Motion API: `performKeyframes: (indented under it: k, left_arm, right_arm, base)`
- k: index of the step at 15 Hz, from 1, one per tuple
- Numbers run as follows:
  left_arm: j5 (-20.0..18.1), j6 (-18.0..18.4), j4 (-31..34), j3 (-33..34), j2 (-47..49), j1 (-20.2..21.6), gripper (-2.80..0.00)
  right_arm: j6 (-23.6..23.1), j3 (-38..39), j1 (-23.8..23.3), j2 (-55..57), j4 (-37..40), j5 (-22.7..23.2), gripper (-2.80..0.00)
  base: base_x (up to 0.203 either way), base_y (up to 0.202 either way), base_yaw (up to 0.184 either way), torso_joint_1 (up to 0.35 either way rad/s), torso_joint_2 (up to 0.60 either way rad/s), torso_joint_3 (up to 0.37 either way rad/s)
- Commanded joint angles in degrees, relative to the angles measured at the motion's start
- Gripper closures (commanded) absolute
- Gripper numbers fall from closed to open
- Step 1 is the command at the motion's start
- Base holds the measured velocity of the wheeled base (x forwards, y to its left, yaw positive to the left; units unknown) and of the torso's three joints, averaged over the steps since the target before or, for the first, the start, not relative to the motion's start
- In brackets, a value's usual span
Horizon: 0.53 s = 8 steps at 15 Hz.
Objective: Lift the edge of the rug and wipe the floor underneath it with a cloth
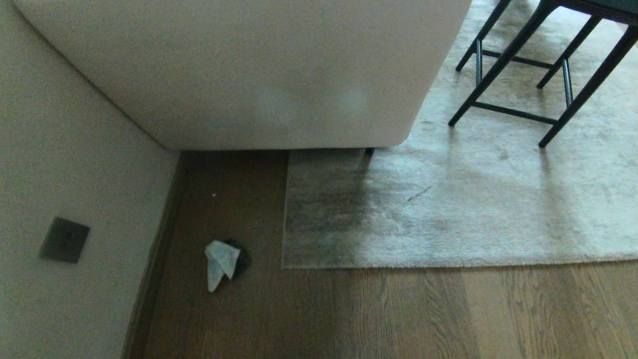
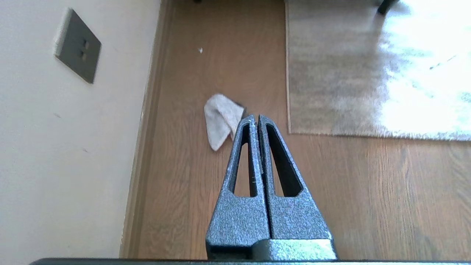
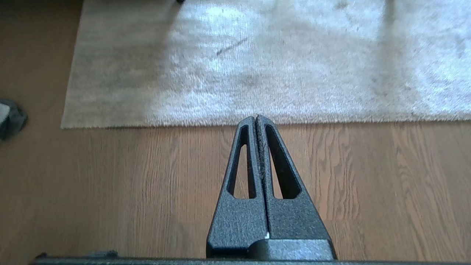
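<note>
The rug edge (image 1: 448, 263) lies flat on the floor (image 1: 398, 314), its straight border running across the brown planks and ending in a corner (image 1: 284, 267) just short of the wall side. The cloth (image 1: 220, 263), a small crumpled pale rag, sits on the bare floor between that corner and the skirting of the wall (image 1: 60, 149), near the rug but not touching it; a dark shape shows just behind it, possibly only its shadow. A pale sofa (image 1: 249, 75) stands over the far part of the rug, and the black legs of a chair (image 1: 518, 85) rest on the pile further right. A dark wall plate (image 1: 65, 239) sits low on the wall. Neither arm shows from the head camera. The left gripper (image 2: 255, 117) hangs above the floor with its jaws pressed together and empty, tips near the cloth in its own view. The right gripper (image 3: 255, 117), jaws likewise closed on nothing, hangs above the planks just before the rug border.
</note>
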Motion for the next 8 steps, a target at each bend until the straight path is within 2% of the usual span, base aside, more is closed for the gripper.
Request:
performKeyframes:
  k: [1, 8]
  left_arm:
    - [0.03, -0.06, -0.04, -0.02, 0.00, 0.01, 0.00]
    - [0.03, -0.06, -0.04, 0.02, 0.00, 0.01, 0.00]
  right_arm:
    - [-0.02, 0.00, 0.00, 0.07, -0.02, 0.00, 0.00]
    - [-0.02, 0.00, 0.00, 0.07, -0.02, 0.00, 0.00]
  base:
    - [0.000, 0.000, 0.000, -0.006, 0.00, 0.194]
    - [0.000, 0.000, 0.000, 0.002, 0.00, 0.201]
